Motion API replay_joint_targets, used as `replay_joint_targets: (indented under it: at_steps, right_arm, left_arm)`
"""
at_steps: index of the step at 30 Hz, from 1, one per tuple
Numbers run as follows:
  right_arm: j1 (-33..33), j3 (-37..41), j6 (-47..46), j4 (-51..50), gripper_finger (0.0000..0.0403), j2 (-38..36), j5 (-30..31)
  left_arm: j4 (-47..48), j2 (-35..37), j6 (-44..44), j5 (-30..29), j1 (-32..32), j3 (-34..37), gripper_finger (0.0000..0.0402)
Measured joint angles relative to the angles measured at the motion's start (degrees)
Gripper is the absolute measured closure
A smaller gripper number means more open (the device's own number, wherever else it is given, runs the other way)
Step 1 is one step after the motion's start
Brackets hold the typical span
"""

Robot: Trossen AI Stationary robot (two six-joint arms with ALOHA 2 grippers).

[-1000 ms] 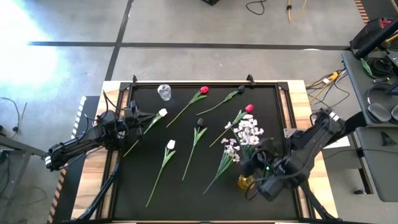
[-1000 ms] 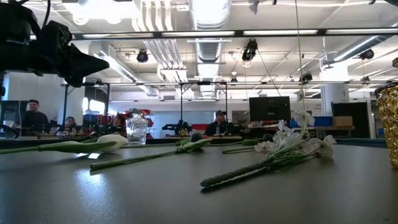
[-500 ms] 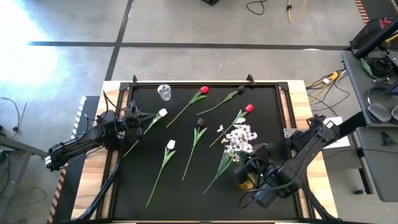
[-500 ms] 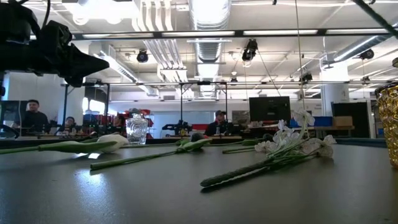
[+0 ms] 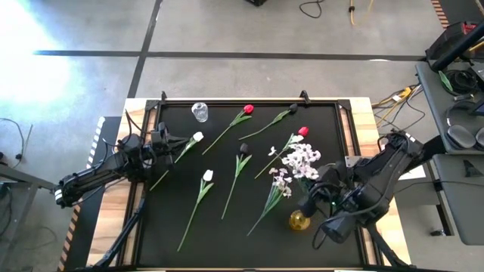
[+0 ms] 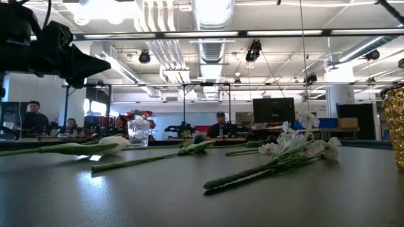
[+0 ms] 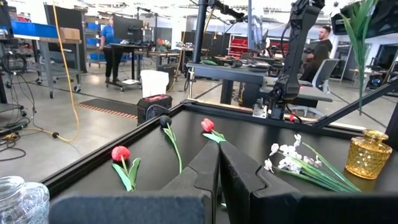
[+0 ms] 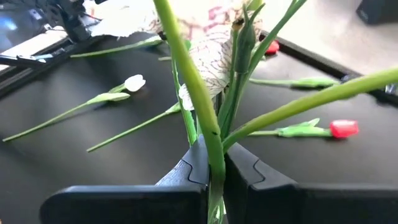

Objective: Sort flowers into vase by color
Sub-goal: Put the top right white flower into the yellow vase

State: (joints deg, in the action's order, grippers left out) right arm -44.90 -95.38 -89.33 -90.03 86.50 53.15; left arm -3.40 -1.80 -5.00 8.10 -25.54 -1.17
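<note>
My right gripper is shut on a spray of small white blossoms, held up in the air beside the amber vase at the near right. A second spray lies flat on the black mat. Red tulips, dark tulips and white tulips also lie on the mat on their stems. A clear glass vase stands at the far left. My left gripper waits shut at the left edge, touching nothing. My right gripper pinches the spray's main green stem between its two fingers, which lie across it. The stem rises out of the fingers and branches toward the blossoms. The spray is lifted clear of the mat. Its thin lower end hangs above the amber vase.
The mat has a raised black frame set on a wooden table. The near-left part of the mat holds only one stem end. In the low view, people sit at desks in the room beyond the table.
My right gripper first swung with the spray over the amber vase, covering it. It then drew back toward the right edge and rose a little, rolling its wrist. The blossoms swung left and then back again. All other flowers have stayed where they were.
</note>
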Motion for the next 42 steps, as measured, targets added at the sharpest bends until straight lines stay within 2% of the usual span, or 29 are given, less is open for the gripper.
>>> replay_joint_targets:
  at_steps: [4,10,20,29,36,42]
  right_arm:
    - [-4.82,4.14,-2.4,0.06,0.0393,-3.31,3.89]
    - [-10.82,11.24,-2.4,1.3,0.0393,-9.89,4.48]
    - [-20.75,23.27,23.1,22.1,0.0394,-23.03,6.15]
    - [-29.63,40.59,35.35,43.02,0.0394,-32.6,17.01]
    - [-30.1,48.21,45.84,59.03,0.0394,-35.59,19.97]
    - [-29.22,49.82,52.79,68.79,0.0394,-35.08,22.08]
  left_arm:
    - [0.0,0.0,0.01,-0.02,-0.02,0.0,0.0402]
    - [0.0,0.01,0.01,0.0,-0.01,0.0,0.0402]
    - [-0.01,0.0,0.01,-0.01,-0.01,0.0,0.0402]
    - [-0.01,0.01,0.0,-0.01,-0.01,0.0,0.0402]
    - [-0.01,0.01,0.0,0.0,0.0,0.0,0.0402]
    - [0.0,0.0,-0.01,-0.02,-0.02,0.0,0.0402]
